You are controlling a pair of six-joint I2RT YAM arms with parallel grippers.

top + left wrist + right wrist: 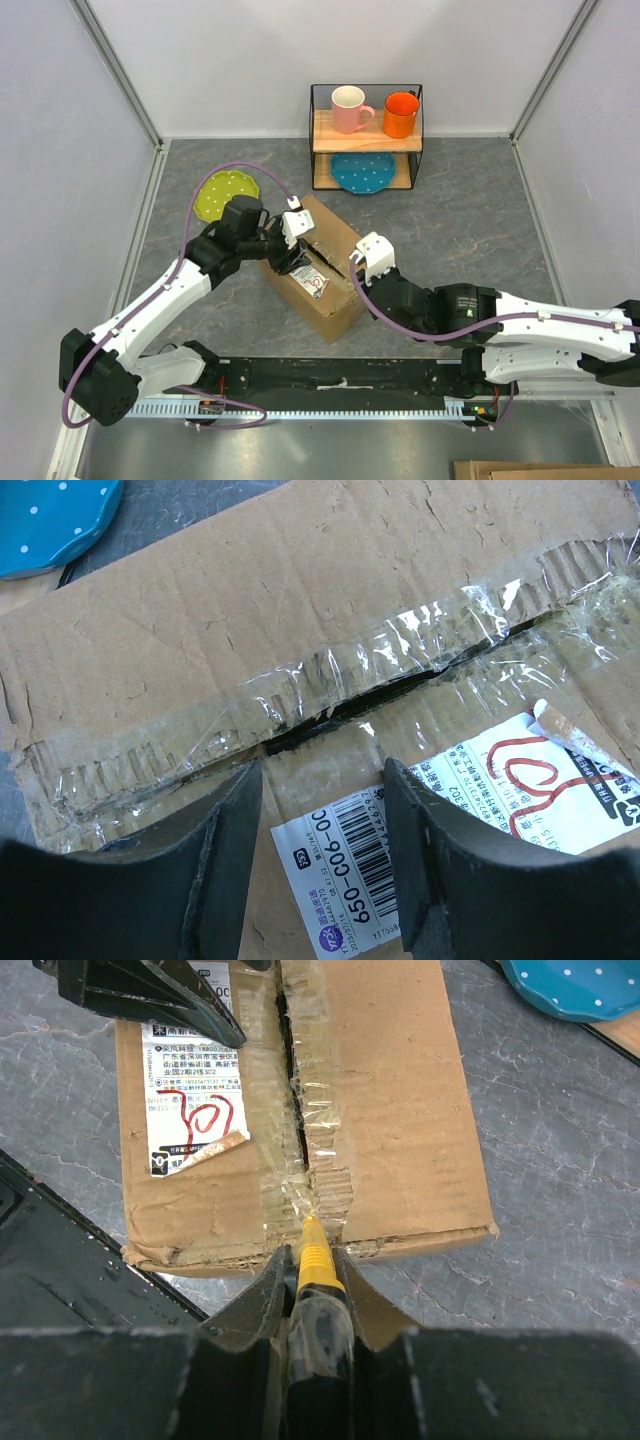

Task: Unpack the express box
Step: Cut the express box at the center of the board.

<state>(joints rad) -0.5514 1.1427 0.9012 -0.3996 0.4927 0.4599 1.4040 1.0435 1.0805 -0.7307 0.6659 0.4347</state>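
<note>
Here's the express box (332,228), sitting mid-worktop (450,220) between the two arms, skewed on a diagonal. Its long axis runs from the near-right short end, where the right claw (310,1258) waits, up to the far-left end under the left claw (322,780). It lies flat, top face up, with the seam (400,685) following that long axis right down the middle.

It's brown corrugated cardboard, scuffed and creased. Clear tape (300,1110) over the seam is crinkled and ragged, the paper skin beside it is torn away to bare ribbing, and a dark gap shows along part of the join. A white label (190,1110) sits on the near side of the seam, with a barcode, small print and a red scrawl; one corner is peeling up.

The right claw is pinched tight on a yellow-tipped tool (314,1245), whose point is right at the taped seam on the box's short edge. The left claw is spread, with nothing between its fingers, and its tips hang over the barcode end of the label just short of the seam. Whether they touch the card, I can't tell.

A green plate (226,194) lies just beyond the box on the far left. A blue dotted plate (363,172) sits on the low level of the shelf (375,143).
</note>
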